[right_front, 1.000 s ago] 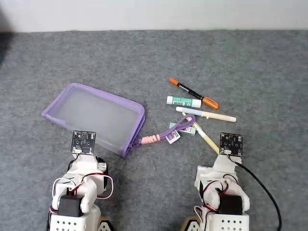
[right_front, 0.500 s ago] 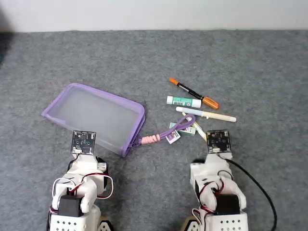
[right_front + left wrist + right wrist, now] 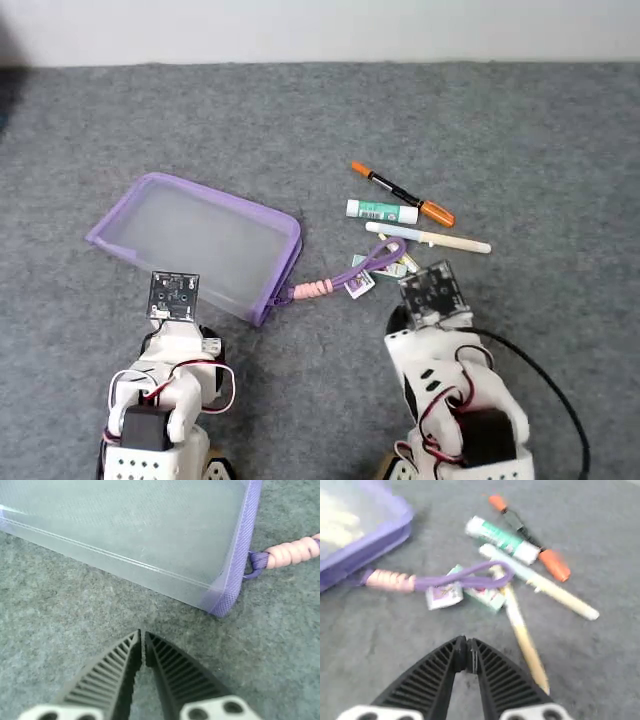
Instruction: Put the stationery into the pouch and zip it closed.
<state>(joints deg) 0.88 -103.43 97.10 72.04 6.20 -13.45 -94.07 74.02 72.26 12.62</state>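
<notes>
Pens (image 3: 430, 238) outside purple pouch (image 3: 200, 240)

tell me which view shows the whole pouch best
The high view: the pouch lies whole in frame, with all its purple edges visible. The left wrist view gives one corner and part of the clear side. The right wrist view catches an end corner, where the pink coil attaches.
</notes>
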